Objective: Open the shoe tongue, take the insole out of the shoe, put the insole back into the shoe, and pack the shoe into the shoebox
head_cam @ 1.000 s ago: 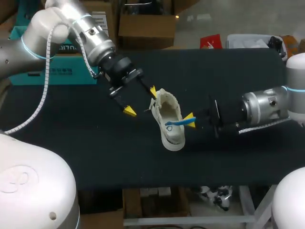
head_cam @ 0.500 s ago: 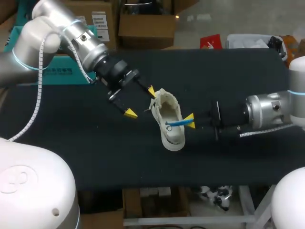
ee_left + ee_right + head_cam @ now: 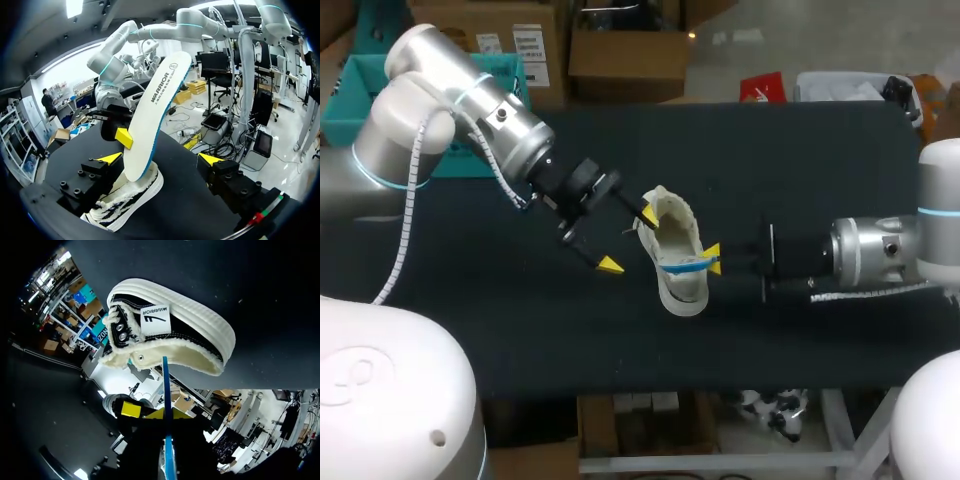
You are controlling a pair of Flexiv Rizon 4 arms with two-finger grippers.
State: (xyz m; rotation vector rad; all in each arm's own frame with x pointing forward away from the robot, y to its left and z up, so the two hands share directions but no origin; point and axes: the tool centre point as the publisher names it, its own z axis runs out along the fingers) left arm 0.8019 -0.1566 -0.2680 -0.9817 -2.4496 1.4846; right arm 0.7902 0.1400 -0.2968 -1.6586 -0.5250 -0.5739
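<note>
A cream, fleece-lined shoe (image 3: 672, 258) lies on the black table (image 3: 790, 160), seen on its side with a black upper in the right wrist view (image 3: 172, 332). A white insole with a blue edge (image 3: 156, 112) is held above it, its lower end clear of the shoe. My right gripper (image 3: 710, 260) is shut on the insole's edge (image 3: 164, 382) from the shoe's right. My left gripper (image 3: 629, 240) stands open at the shoe's left, one tip by the collar. In the left wrist view its fingers (image 3: 161, 159) flank the shoe (image 3: 125, 205) without touching it from both sides.
A teal box (image 3: 342, 105) sits at the far left corner, mostly hidden behind my left arm. Bare black tabletop lies in front of the shoe and across the far right.
My left gripper has swung down and rightward, closer to the shoe, still open. The right gripper has shifted slightly, tilting the insole with it.
</note>
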